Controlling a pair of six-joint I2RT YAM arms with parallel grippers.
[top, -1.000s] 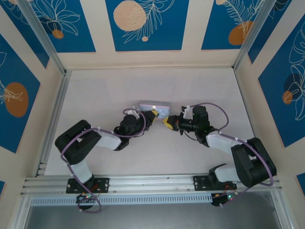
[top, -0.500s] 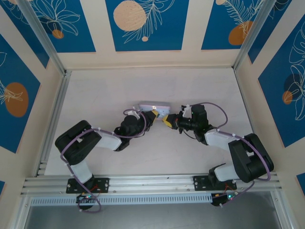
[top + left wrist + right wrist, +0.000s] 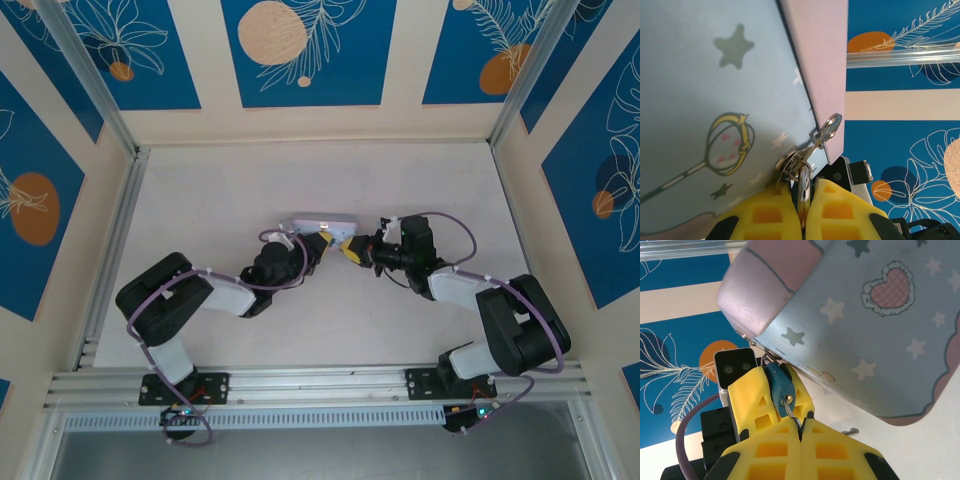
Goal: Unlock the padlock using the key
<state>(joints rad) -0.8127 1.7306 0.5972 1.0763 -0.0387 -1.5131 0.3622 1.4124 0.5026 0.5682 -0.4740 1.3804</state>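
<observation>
Both clamped: left gripper (image 3: 804, 195) (holding padlock (image 3: 780, 384)), right gripper (image 3: 801, 434)

I see bright, even, diffuse light; only faint soft shadows fall on the tabletop (image 3: 400, 180). My wrist views look sharp, with the tin (image 3: 715, 100) evenly lit.

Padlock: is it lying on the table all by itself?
No, the blue padlock hangs at the edge of the tin box, pinched between yellow claw fingers.

No legible text, label, brand or number anywhere in view.
</observation>
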